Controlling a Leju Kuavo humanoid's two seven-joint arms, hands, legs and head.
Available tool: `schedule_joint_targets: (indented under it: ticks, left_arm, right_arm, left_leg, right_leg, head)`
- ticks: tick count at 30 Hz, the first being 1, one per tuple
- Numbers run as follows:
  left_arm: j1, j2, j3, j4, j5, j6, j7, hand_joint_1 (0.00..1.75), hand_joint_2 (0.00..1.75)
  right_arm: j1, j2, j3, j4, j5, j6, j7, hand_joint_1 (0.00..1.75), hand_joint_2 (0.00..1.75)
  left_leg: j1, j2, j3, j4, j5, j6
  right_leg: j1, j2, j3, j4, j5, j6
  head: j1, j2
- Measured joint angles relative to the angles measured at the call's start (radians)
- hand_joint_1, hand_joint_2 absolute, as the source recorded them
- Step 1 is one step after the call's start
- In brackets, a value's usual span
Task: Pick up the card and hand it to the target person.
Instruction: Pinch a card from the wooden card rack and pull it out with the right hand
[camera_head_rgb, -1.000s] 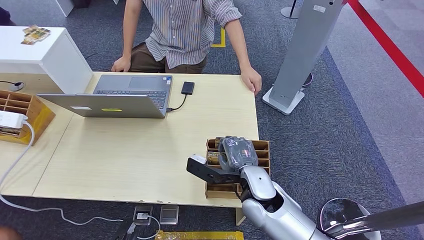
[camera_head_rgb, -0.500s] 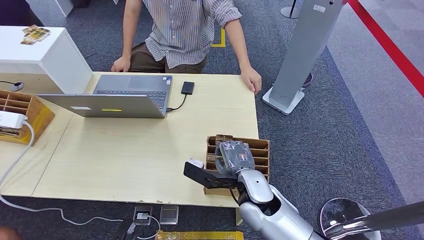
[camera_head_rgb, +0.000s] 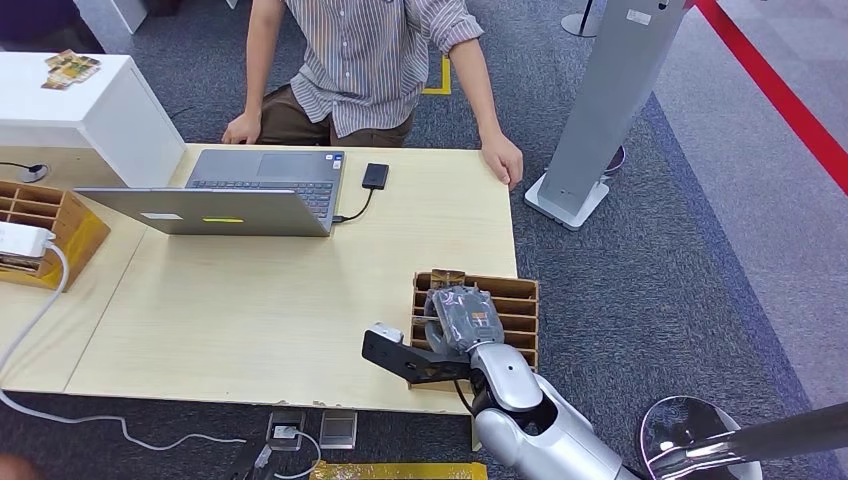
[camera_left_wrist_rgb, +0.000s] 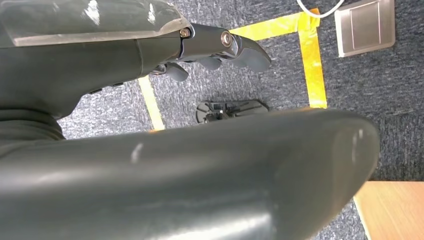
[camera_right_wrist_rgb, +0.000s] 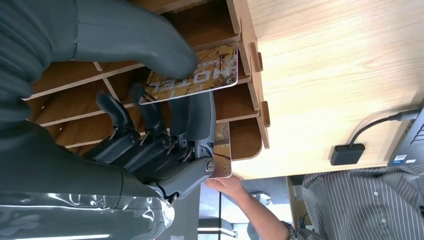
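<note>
A card (camera_right_wrist_rgb: 192, 75) is being pinched by the right hand (camera_head_rgb: 460, 316) over the wooden slotted organizer (camera_head_rgb: 512, 291) — the thick thumb is being pressed on the card's printed face while the darker fingers (camera_right_wrist_rgb: 150, 117) are being curled beneath it. The card is being held partly above the organizer's dividers, close to the wall that faces the open tabletop. A second card (camera_head_rgb: 447, 276) is being kept in the organizer's far slot. Across the table (camera_head_rgb: 280, 300) from the organizer, a person (camera_head_rgb: 370, 55) is being seen with a hand (camera_head_rgb: 503, 158) resting at the table's edge; a laptop (camera_head_rgb: 240, 190) is lying well apart from the organizer. The left hand (camera_left_wrist_rgb: 210, 50) is being held over carpet — fingers loosely apart, with nothing in them.
</note>
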Motion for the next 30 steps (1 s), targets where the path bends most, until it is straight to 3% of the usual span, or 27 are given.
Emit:
schedule_joint_targets:
  ticks: [2,15,22,30]
  left_arm:
    - [0.0,0.0,0.0,0.0,-0.004,0.009,-0.01,0.0,1.75]
    - [0.0,0.0,-0.001,0.0,-0.017,0.034,-0.031,0.0,1.75]
    - [0.004,0.001,-0.001,0.0,-0.002,0.031,-0.031,0.0,1.75]
    - [0.006,0.001,-0.001,0.0,0.008,0.024,-0.034,0.0,1.75]
  right_arm:
    - [0.0,0.001,0.0,0.001,-0.002,-0.001,0.0,1.75,1.75]
    - [0.003,-0.005,-0.011,-0.025,0.006,-0.058,0.01,1.75,1.75]
    - [-0.011,-0.065,-0.078,-0.197,-0.109,-0.018,0.052,1.75,1.75]
    - [-0.031,-0.129,-0.139,-0.401,-0.262,0.048,0.013,1.75,1.75]
  left_leg:
    - [0.0,0.0,0.0,0.0,0.0,0.0]
    - [0.0,0.0,0.0,0.0,0.0,0.0]
    - [0.0,0.0,0.0,0.0,0.0,0.0]
    - [0.0,0.0,0.0,0.0,0.0,0.0]
  right_leg:
    - [0.0,0.0,0.0,0.0,0.0,0.0]
    - [0.0,0.0,0.0,0.0,0.0,0.0]
    - [0.0,0.0,0.0,0.0,0.0,0.0]
    - [0.0,0.0,0.0,0.0,0.0,0.0]
  head:
    - [0.0,0.0]
    - [0.0,0.0]
    - [0.0,0.0]
    - [0.0,0.0]
